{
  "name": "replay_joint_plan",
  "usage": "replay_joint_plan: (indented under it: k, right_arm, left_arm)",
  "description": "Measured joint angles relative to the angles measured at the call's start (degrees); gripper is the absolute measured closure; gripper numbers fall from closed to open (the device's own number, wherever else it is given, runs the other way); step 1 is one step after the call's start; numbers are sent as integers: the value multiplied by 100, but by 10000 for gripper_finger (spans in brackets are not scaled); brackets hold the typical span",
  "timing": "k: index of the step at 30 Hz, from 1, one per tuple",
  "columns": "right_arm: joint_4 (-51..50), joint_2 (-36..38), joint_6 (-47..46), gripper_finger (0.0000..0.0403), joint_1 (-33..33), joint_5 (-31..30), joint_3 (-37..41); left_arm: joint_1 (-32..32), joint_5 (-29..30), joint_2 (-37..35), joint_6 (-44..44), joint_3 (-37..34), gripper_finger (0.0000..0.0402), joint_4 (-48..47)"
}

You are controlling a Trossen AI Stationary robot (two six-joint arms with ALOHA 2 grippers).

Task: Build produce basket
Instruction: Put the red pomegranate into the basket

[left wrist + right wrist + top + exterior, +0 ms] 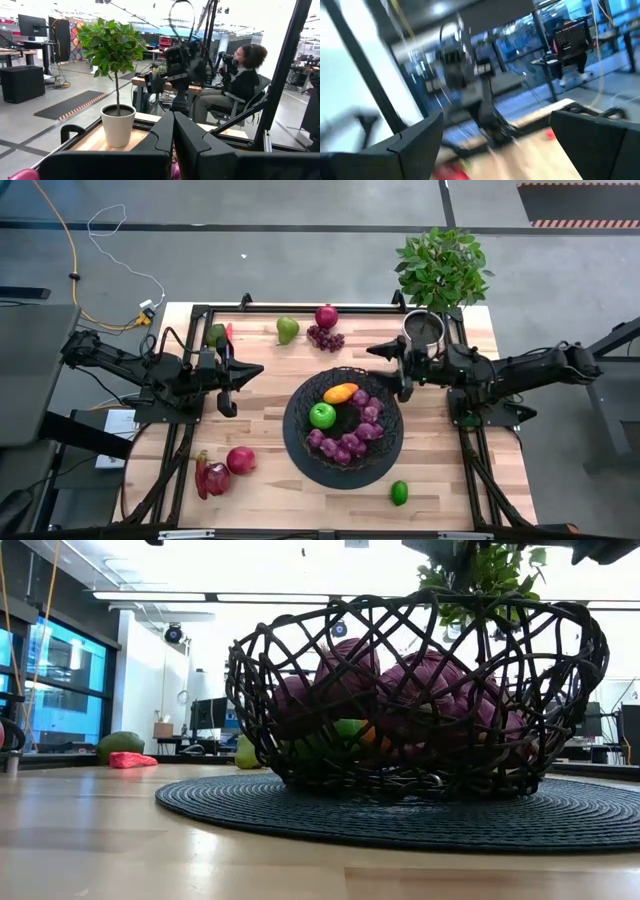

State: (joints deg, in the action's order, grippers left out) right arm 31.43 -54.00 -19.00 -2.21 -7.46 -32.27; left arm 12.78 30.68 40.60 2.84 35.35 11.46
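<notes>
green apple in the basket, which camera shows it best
The high view: the green apple lies unobstructed in the basket, beside the purple produce. In the low view only a green patch shows through the wire. Neither wrist view shows it.

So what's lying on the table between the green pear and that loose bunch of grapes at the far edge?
From above, a pomegranate sits between the green pear and the purple grapes, touching or nearly touching the grapes.
</notes>
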Motion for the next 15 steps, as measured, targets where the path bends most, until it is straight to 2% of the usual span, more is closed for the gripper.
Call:
replay_joint_plan:
  k: [4, 9, 12, 15]
  right_arm:
    - [-571, -4, 1154, 55, -53, 6, -224]
    - [-992, -4, 1390, 61, -41, 8, -340]
    - [-1172, 0, 1393, 86, -31, 23, -349]
    - [-1303, -2, 1401, 133, -31, 108, -349]
  left_arm:
    - [0, -22, 0, -1, 0, 401, 0]
    - [0, -17, 0, -3, 0, 401, -4]
    - [0, -17, 0, -3, 0, 401, -4]
    - [0, -12, 0, -3, 0, 401, -4]
